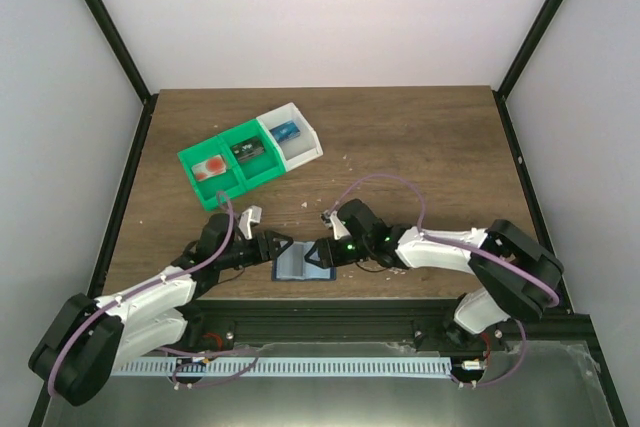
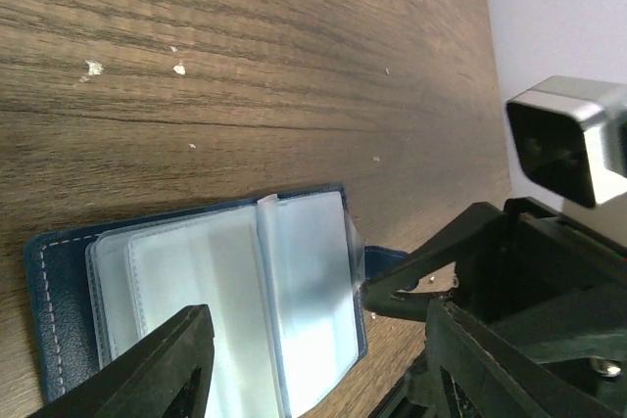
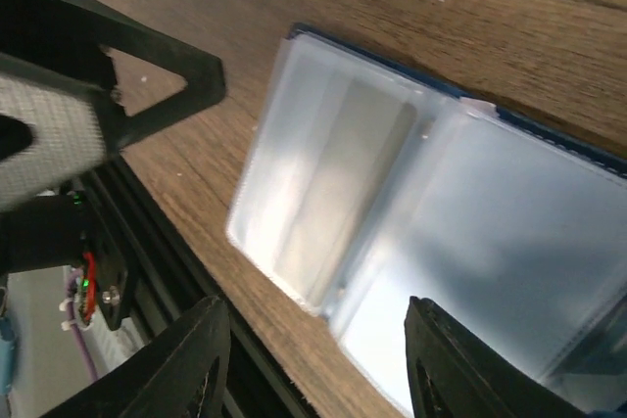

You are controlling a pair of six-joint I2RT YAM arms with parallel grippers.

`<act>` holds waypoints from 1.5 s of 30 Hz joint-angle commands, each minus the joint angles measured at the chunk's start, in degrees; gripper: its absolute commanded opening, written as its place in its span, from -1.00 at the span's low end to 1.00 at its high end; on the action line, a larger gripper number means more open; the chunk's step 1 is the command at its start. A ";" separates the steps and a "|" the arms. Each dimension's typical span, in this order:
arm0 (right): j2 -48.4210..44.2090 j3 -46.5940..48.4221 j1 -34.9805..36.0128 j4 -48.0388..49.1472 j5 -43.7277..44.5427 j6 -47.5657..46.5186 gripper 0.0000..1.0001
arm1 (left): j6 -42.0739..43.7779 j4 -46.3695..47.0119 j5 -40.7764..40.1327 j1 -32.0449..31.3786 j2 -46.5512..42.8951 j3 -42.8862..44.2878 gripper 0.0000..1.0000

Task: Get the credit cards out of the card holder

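holder: card holder [image 1: 302,265] lies open on table [image 1: 420,147], clear sleeves [image 3: 392,193] up | left gripper [image 1: 268,247]: spread, empty; likely to pin cover | right gripper [image 1: 322,252]: spread, empty; at sleeve edge

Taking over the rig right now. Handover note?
Left gripper: open, at the left side of the card holder.
Right gripper: open, at its right side, above the sleeves.
Card holder lies open on the table near the arm bases, clear sleeves up.
Done: holder opened.
Left: pull the cards. One sleeve shows a pale card-like shape; the rest are too cloudy to tell.
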 commanded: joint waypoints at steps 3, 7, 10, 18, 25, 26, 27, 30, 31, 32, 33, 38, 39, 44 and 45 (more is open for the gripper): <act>2.70 -0.11 0.40 -0.02 2.37 -2.10 0.00 | -0.73 1.76 -0.31 -0.40 0.29 -1.00 0.25; 3.79 -1.59 0.44 0.98 1.63 -1.99 0.00 | -0.72 1.56 0.02 -0.42 1.01 -0.97 0.27; 4.32 -2.98 0.42 2.04 1.25 -1.63 -0.01 | -0.56 0.67 -0.24 -0.81 0.98 -0.59 0.29; 4.08 -5.08 0.42 2.85 1.55 -1.13 -0.01 | 0.40 -0.52 -0.11 -1.12 1.72 0.18 0.35; 4.26 -5.40 0.39 2.93 2.03 -0.90 -0.01 | -0.97 1.60 -0.25 -1.12 3.14 -0.85 0.36; 4.21 -5.38 0.39 2.93 2.03 -0.90 -0.01 | -0.97 1.74 -0.18 -1.17 3.28 -0.74 0.36; 4.20 -5.32 0.38 2.97 2.08 -0.90 -0.01 | -0.86 1.67 -0.14 -1.13 3.42 -0.54 0.36; 4.19 -5.27 0.42 2.77 2.26 -0.89 -0.01 | 0.25 0.07 -0.23 -1.19 3.72 0.41 0.37; 4.19 -5.27 0.40 2.79 2.25 -0.83 -0.01 | 0.69 -0.77 -0.50 -1.15 3.81 0.85 0.38; 4.19 -5.32 0.39 2.84 2.22 -0.77 -0.01 | 0.95 -1.43 -0.75 -1.14 3.87 1.17 0.38; 4.24 -5.40 0.39 2.86 2.28 -0.68 -0.02 | 0.96 -1.66 -0.92 -1.14 3.93 1.24 0.38; 4.28 -5.47 0.41 2.97 2.15 -0.65 -0.02 | -0.44 0.02 -0.37 -1.14 4.09 0.05 0.39; 4.20 -5.49 0.40 3.01 2.12 -0.67 -0.03 | -1.00 0.77 -0.15 -1.17 4.16 -0.49 0.39; 4.53 -5.49 0.39 3.17 2.03 -0.72 -0.03 | -3.16 4.62 1.33 -1.15 4.59 -1.82 0.39; 4.61 -5.49 0.39 3.13 2.03 -0.72 -0.04 | -3.16 4.71 1.28 -1.16 4.73 -1.94 0.39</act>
